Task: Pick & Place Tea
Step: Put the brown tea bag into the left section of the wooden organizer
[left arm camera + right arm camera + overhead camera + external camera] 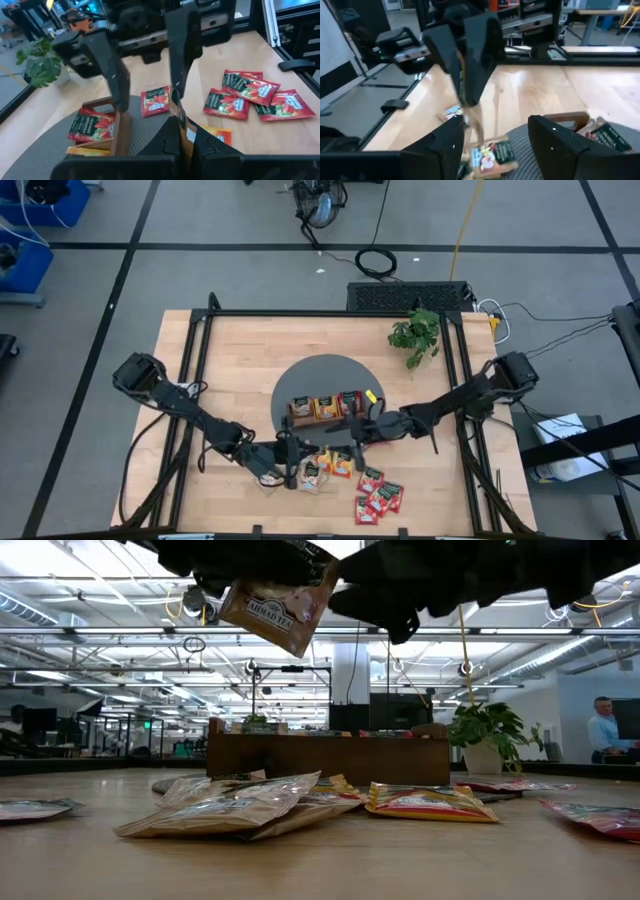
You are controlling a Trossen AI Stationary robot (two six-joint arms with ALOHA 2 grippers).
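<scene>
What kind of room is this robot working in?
Probably a robot lab or open workshop. The wooden table sits in a black metal frame on a taped grey floor, cables trail behind it, and the low view shows ceiling pipes, desks and a person at the far side.

In the low view both arms are cut off by the top edge, the wooden tray (330, 758) hides its own contents, and a red sachet (600, 817) runs off the right edge; the label on the sachet overhead reads "Ahmad Tea".
</scene>
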